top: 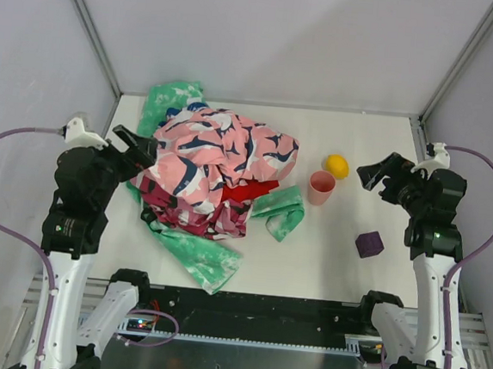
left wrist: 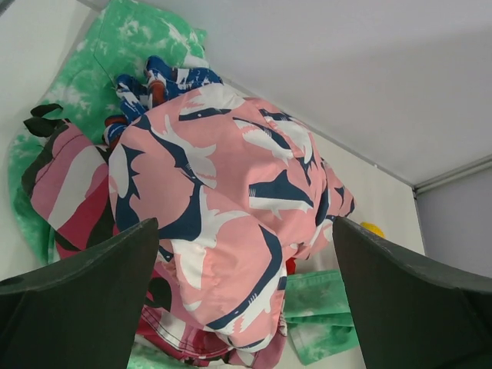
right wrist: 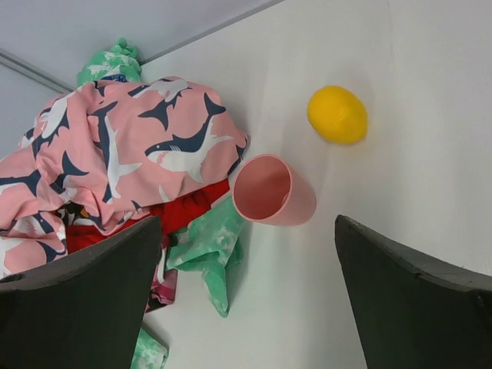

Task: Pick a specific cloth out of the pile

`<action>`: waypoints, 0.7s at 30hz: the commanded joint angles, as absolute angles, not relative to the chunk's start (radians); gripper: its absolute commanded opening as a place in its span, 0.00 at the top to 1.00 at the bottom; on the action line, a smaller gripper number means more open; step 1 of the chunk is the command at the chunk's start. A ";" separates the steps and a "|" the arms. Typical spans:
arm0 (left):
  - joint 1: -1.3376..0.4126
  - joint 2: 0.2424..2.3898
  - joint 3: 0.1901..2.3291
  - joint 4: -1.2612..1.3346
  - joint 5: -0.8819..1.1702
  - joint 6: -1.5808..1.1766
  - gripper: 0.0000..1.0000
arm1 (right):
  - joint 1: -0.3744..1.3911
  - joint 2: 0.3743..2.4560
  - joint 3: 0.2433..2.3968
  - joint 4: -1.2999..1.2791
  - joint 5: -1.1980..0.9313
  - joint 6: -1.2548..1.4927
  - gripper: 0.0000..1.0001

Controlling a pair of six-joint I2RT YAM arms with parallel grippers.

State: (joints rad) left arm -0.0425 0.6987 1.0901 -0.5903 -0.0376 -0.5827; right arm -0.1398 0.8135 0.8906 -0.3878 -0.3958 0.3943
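- The pile (top: 208,177) sits on the left half of the white bench (top: 326,265), a rumpled heap topped by a pink cloth with navy-and-white sharks (top: 219,152).
- The plain red cloth (top: 252,192) shows only as a small patch at the pile's right edge. It is tucked under the shark cloth and touches a fold of mottled mint green cloth (top: 280,212) on its right.
- In the right wrist view the same red patch (right wrist: 188,214) lies below the shark print and just left of the green fold.
- A dark magenta patterned cloth (top: 183,213) lies low at the front of the heap.
- The left gripper (top: 137,147) hangs at the pile's left edge. Its fingers (left wrist: 84,307) are spread wide with nothing between them.
- The right gripper (top: 375,172) is above the right side of the bench, well apart from the pile. Its fingers (right wrist: 415,307) are also spread wide and hold nothing.
- A pink cup (top: 320,188) stands just right of the green fold, and a yellow lemon (top: 337,166) sits near it.
- A purple cube (top: 369,244) rests apart, near the right arm.
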 commanded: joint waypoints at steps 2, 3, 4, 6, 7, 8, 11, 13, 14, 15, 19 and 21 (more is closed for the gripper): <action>-0.036 0.764 1.144 -0.580 0.071 -0.556 0.00 | -0.144 0.790 0.924 -0.367 -0.421 0.353 0.01; -0.037 0.794 1.160 -0.579 0.092 -0.568 0.00 | -0.144 0.792 0.921 -0.365 -0.427 0.346 0.01; -0.041 0.833 1.177 -0.578 0.115 -0.576 0.00 | -0.144 0.795 0.918 -0.361 -0.438 0.341 0.01; -0.085 0.926 1.225 -0.577 0.128 -0.559 0.00 | -0.144 0.800 0.910 -0.351 -0.446 0.350 0.01; -0.132 0.980 1.252 -0.577 0.104 -0.537 0.00 | -0.144 0.800 0.904 -0.342 -0.451 0.355 0.01; -0.192 1.035 1.280 -0.577 0.069 -0.509 0.00 | -0.144 0.798 0.898 -0.328 -0.462 0.357 0.01; -0.360 1.198 1.367 -0.579 -0.051 -0.406 0.00 | -0.142 0.789 0.884 -0.307 -0.490 0.354 0.01; -0.448 1.314 1.426 -0.587 -0.125 -0.323 0.00 | -0.139 0.786 0.881 -0.308 -0.508 0.347 0.01; -0.490 1.370 1.453 -0.592 -0.163 -0.270 0.00 | -0.136 0.787 0.880 -0.309 -0.513 0.343 0.01; -0.530 1.427 1.475 -0.595 -0.200 -0.217 0.00 | -0.130 0.788 0.878 -0.310 -0.518 0.339 0.01; -0.621 1.646 1.546 -0.620 -0.353 -0.055 0.00 | -0.088 0.790 0.874 -0.313 -0.523 0.318 0.01; -0.630 1.744 1.571 -0.639 -0.404 -0.032 0.00 | -0.060 0.790 0.870 -0.315 -0.514 0.300 0.01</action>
State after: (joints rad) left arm -0.6052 1.6226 1.5063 -0.5907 -0.2298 -0.2031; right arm -0.1032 0.8021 0.8783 -0.3492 -0.4923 0.3443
